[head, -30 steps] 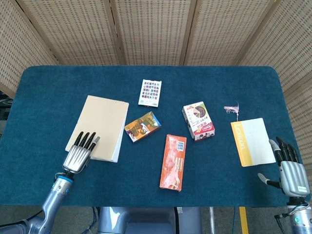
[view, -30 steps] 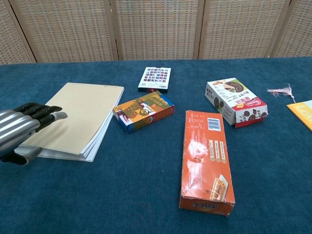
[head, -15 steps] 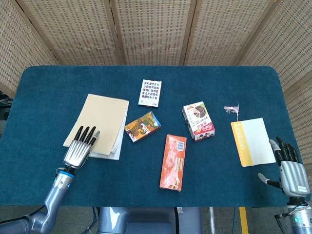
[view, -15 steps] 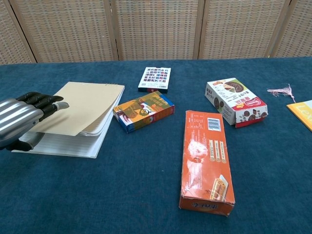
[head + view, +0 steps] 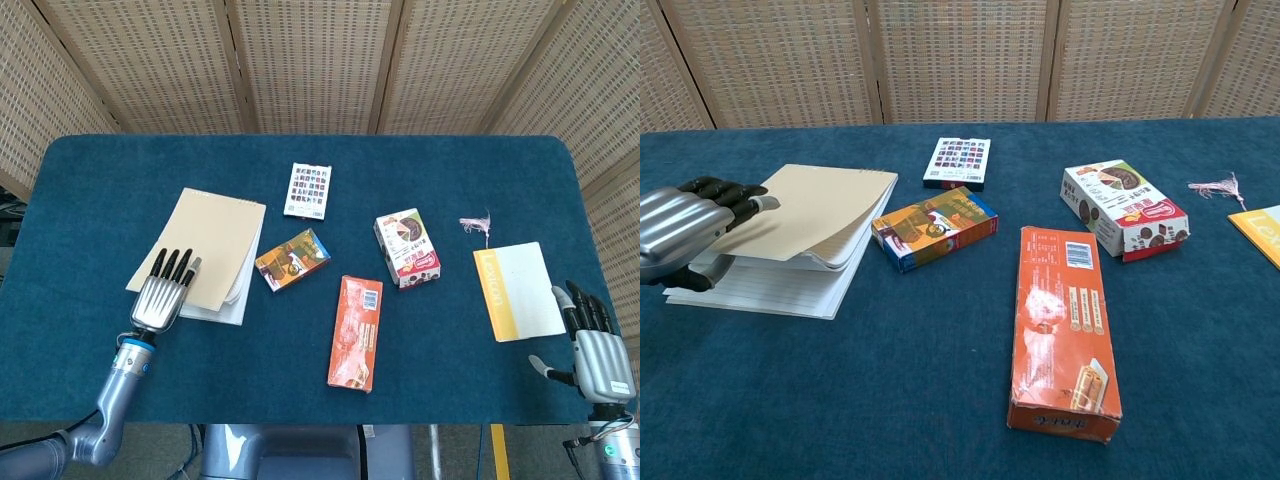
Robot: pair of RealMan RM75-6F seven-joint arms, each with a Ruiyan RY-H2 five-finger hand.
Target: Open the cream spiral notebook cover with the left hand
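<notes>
While left hand (image 5: 685, 240) pinches cream spiral notebook (image 5: 790, 245) cover, lifted partway: slip risk, cover dropping flat; right hand (image 5: 596, 352) spread, far off.

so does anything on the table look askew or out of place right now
Only the cream spiral notebook: its cover is lifted and bowed at the near left corner, where the left hand holds it, showing lined pages underneath. The boxes lie flat and intact.
</notes>
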